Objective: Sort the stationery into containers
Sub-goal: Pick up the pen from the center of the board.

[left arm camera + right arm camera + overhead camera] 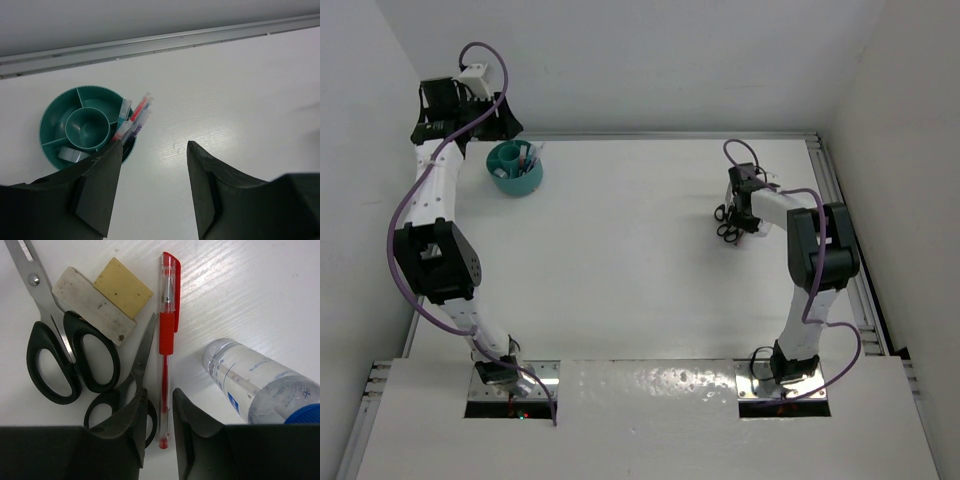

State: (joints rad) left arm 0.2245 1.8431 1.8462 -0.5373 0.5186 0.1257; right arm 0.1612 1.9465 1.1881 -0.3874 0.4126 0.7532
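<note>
Teal organiser [52,112] holds pens [133,120], tape [70,155]; scissors [50,322], red pen [166,335], beige block [122,287] lie flat together beside upright bottle.

Teal organiser [45,125], red pen [166,335], black-handled scissors [72,372], beige block [122,287], seemingly blue-capped bottle [255,380].

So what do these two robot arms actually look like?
Both the left arm and the right arm are white tubes with chunky black joints, and each is trailed by a looping purple cable. The left gripper and the right gripper each have two dark, wedge-shaped fingers.
</note>
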